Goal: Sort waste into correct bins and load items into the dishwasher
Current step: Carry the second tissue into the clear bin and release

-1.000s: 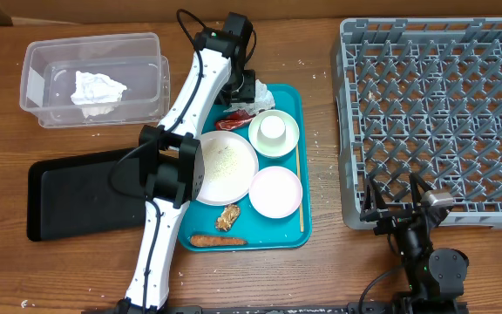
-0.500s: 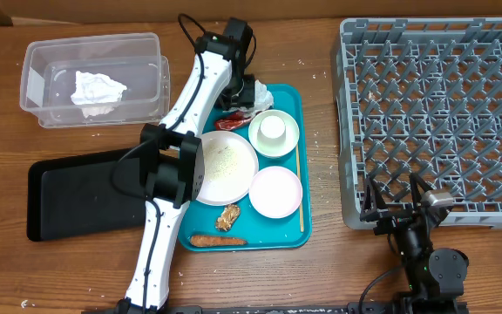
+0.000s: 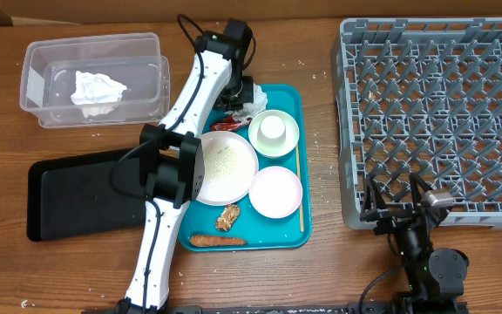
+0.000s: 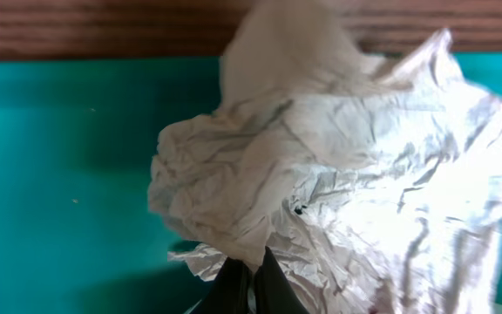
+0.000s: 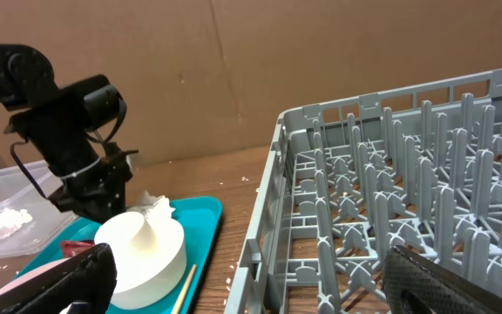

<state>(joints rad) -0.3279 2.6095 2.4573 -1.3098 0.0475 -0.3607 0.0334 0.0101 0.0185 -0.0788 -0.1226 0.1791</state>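
Observation:
My left gripper (image 3: 244,94) is shut on a crumpled white napkin (image 4: 338,166) at the back of the teal tray (image 3: 288,94); the napkin also shows in the overhead view (image 3: 256,102). Beside it lies the red-and-silver wrapper (image 3: 226,125). On the tray are a large white plate with rice grains (image 3: 225,167), a white bowl holding a small cup (image 3: 274,132), a smaller white plate (image 3: 275,191), a thin wooden stick (image 3: 299,187), a brown lump (image 3: 227,217) and a brown-orange stick (image 3: 216,240). My right gripper (image 3: 397,209) is open and empty by the grey dish rack (image 3: 434,113).
A clear tub (image 3: 94,78) with one white napkin (image 3: 97,92) inside stands at the back left. The flat black tray (image 3: 81,192) lies at the left. The rack also shows in the right wrist view (image 5: 390,201), with the bowl (image 5: 142,249) to its left.
My left gripper with the napkin has shifted slightly at the tray's back edge. The right arm has not moved.

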